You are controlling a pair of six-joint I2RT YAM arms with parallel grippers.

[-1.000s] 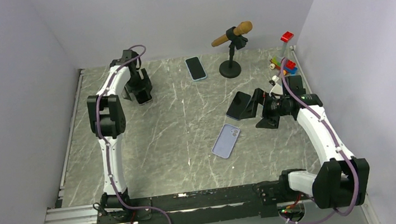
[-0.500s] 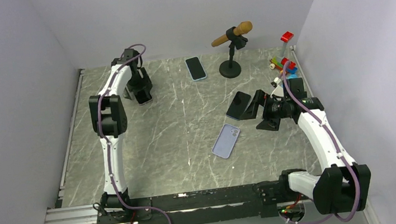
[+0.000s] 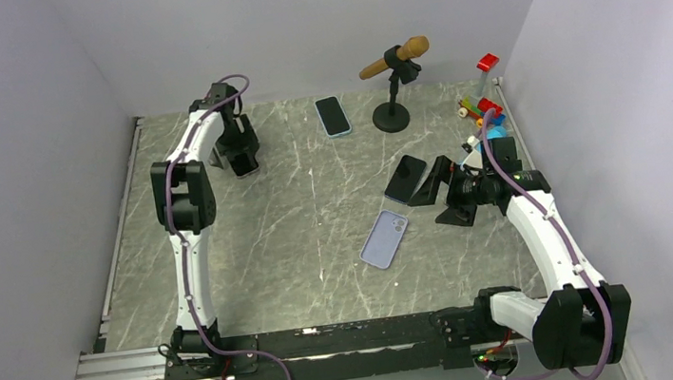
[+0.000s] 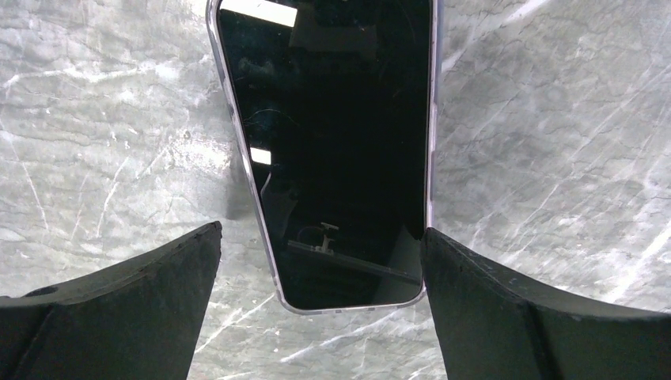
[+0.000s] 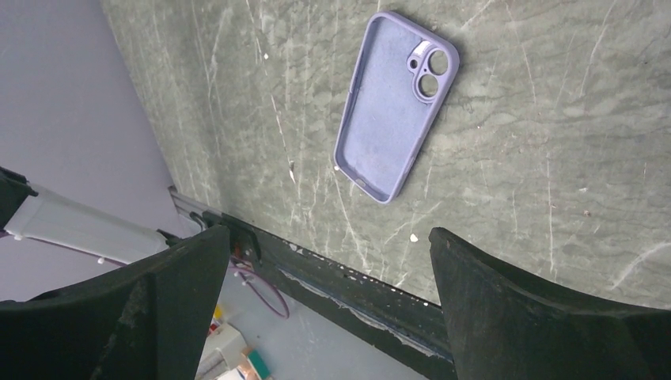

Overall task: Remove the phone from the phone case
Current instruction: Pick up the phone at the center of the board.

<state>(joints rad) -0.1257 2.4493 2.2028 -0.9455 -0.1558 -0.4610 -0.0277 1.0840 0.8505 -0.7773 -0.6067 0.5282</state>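
Note:
An empty lilac phone case (image 3: 384, 239) lies inside-up mid-table; the right wrist view shows the phone case (image 5: 396, 103) with its camera holes. A bare black phone (image 3: 405, 178) lies flat just beyond it. My right gripper (image 3: 441, 199) hovers open right of that phone, and the right gripper (image 5: 329, 230) holds nothing. At the far left, my left gripper (image 3: 242, 160) stands open over another dark phone (image 4: 332, 150) with a thin lilac rim. That phone's near end lies between the left gripper (image 4: 322, 229) fingers, the right finger close to its edge.
A phone in a blue case (image 3: 333, 116) lies at the back. A microphone on a round stand (image 3: 394, 78) is beside it. Coloured toys (image 3: 482, 111) sit at the back right corner. White walls close the table on three sides.
My right gripper has barely moved and is still beside the black phone, which stays on the table. The left arm has barely moved.

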